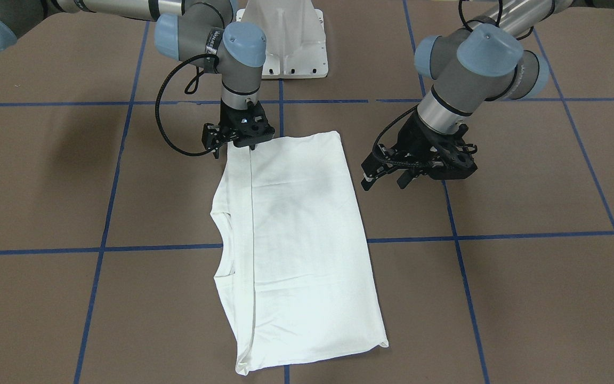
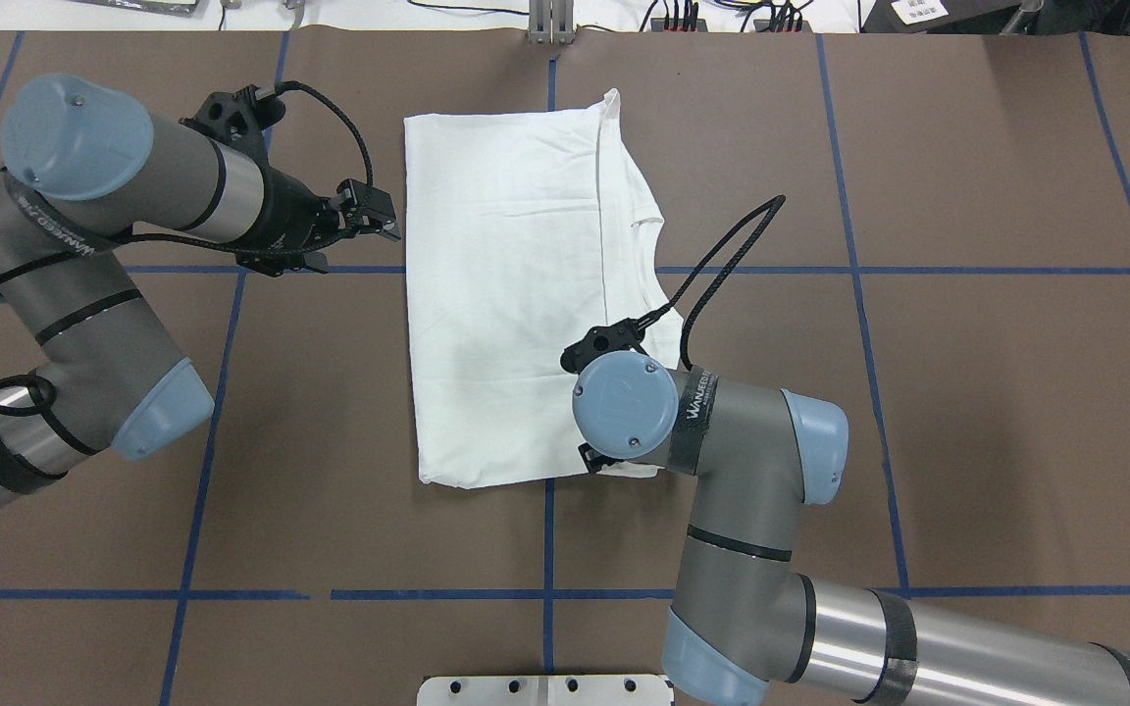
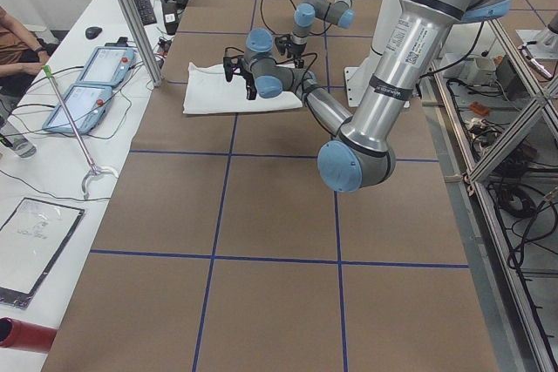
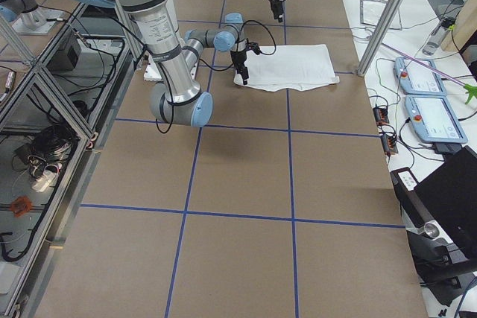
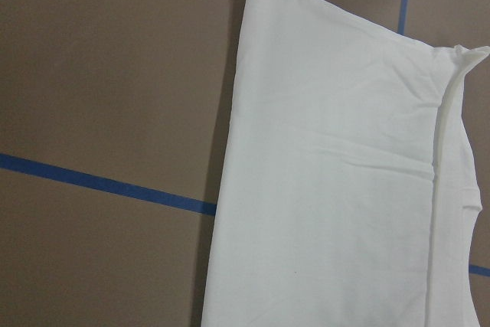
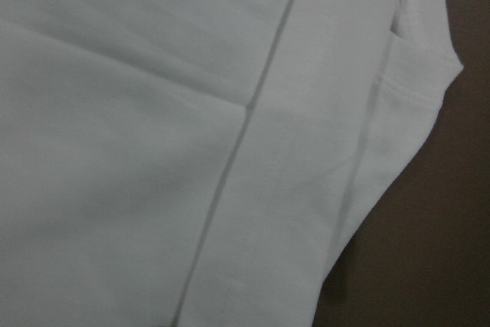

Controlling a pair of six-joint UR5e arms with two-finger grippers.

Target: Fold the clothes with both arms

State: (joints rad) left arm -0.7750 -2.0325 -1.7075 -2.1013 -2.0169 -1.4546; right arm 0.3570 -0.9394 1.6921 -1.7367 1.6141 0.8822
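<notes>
The folded white T-shirt (image 1: 296, 234) lies flat on the brown surface (image 1: 525, 298), straight out in front of the white pedestal base (image 1: 285, 42). It forms a long rectangle whose long axis runs directly away from that base. Its neck opening (image 1: 220, 242) faces the robot's right, partway along that long edge.

The right gripper (image 1: 235, 146) stands down on the shirt corner nearest the base, on the neckline side. Its fingers are open and do not pinch the cloth. The left gripper (image 1: 384, 181) hovers just beside the opposite long edge, slightly farther from the base. Its fingers are spread apart and hold nothing.
</notes>
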